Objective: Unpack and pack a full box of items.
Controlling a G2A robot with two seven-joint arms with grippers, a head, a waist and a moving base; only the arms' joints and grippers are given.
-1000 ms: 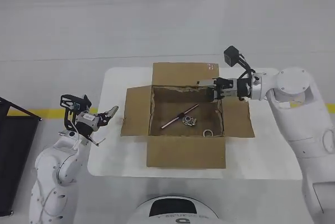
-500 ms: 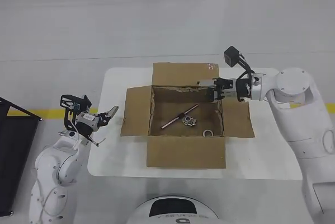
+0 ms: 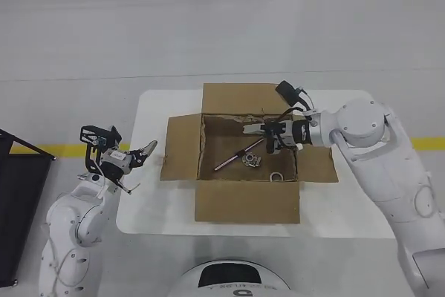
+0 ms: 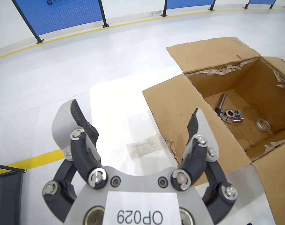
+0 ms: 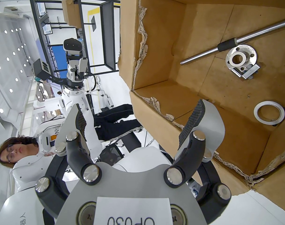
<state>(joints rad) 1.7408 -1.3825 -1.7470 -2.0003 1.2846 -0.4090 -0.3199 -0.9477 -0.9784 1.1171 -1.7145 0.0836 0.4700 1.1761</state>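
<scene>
An open cardboard box [image 3: 247, 202] stands mid-table with its flaps spread. On its floor lie a thin metal rod [image 3: 238, 154], a metal flange piece [image 3: 250, 160] beside it, and a small metal ring [image 3: 276, 177]. My right gripper [image 3: 255, 128] hangs open over the box's far side, above the rod's end, holding nothing. In the right wrist view the rod [image 5: 238, 40], flange [image 5: 241, 59] and ring [image 5: 269, 112] lie beyond the open gripper [image 5: 138, 106]. My left gripper [image 3: 149, 147] is open and empty at the table's left edge, left of the box [image 4: 180, 108].
The white table [image 3: 155, 193] has bare room left of the box and along its front and right. A black rack [image 3: 7, 193] stands on the floor at the far left. The box's torn rims [image 5: 142, 36] are ragged.
My right gripper has moved from the box's far right rim leftward over the inside of the box, toward the rod. The left arm and the items have not moved.
</scene>
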